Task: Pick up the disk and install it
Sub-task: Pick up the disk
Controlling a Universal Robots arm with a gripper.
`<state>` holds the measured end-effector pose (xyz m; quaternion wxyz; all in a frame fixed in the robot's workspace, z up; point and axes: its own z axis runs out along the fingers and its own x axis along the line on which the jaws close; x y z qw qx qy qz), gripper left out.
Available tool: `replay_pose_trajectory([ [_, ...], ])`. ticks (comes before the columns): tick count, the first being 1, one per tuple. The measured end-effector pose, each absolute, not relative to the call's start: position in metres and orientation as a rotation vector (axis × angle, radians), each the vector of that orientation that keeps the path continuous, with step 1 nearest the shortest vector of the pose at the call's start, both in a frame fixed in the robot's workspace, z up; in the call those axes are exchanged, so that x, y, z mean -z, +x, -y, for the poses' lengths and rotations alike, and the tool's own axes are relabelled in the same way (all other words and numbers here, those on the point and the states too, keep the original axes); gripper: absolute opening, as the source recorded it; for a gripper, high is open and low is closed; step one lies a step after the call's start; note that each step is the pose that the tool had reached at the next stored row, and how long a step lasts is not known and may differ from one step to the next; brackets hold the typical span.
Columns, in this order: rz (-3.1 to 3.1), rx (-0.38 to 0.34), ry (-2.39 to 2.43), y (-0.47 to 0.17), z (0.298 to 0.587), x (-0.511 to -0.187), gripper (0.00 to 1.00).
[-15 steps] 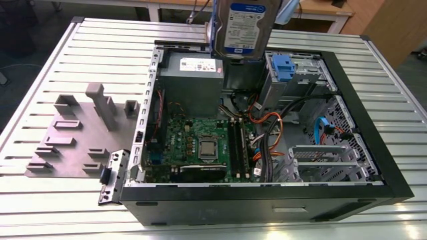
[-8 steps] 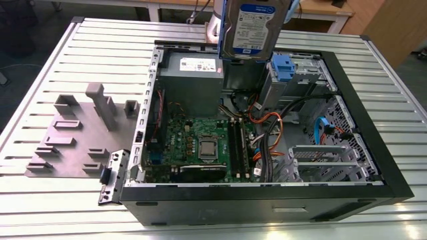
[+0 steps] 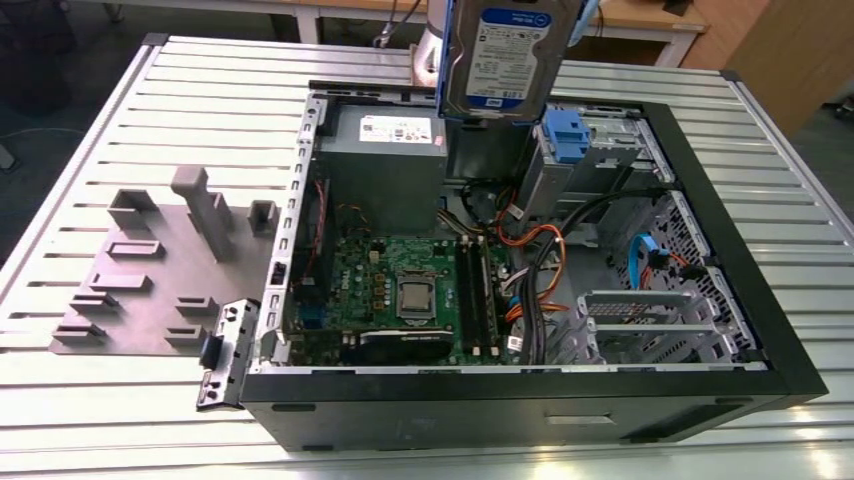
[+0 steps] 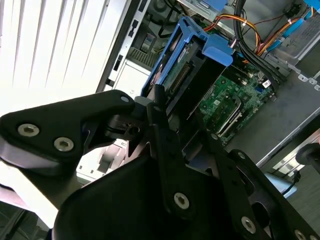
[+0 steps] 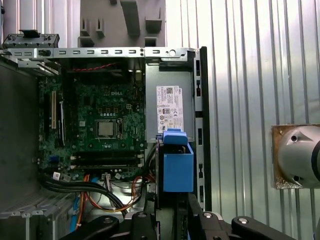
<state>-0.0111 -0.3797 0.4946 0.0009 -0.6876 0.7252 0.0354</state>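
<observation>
The gripper [image 5: 172, 202] is clamped on the disk [image 3: 511, 55], its two black fingers [image 5: 150, 212] pressing against the blue-framed sides. The disk hangs in the air, touching nothing else. It stands on edge above the far wall of the open computer case [image 3: 534, 405], as the exterior view sees it, roughly over the gap between the grey power supply [image 3: 380, 150] and the blue drive-bay latch [image 3: 566, 135]. The edge-on hold looks chosen so the drive can go into a narrow bay rather than lie flat on the motherboard [image 3: 400, 285]. The case lies on its side on the slatted table [image 3: 107, 400] with its panel off (probably so the arm can reach the inside from above). A grey fixture plate [image 3: 147, 300] sits near the table's edge at the exterior view's left, apart from the case.
</observation>
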Motion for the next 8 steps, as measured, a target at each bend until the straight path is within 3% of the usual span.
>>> replay_pose_trajectory([
  [8, -2.277, -0.111, -2.159, -0.0112, 0.3877, -0.4945, 0.35],
])
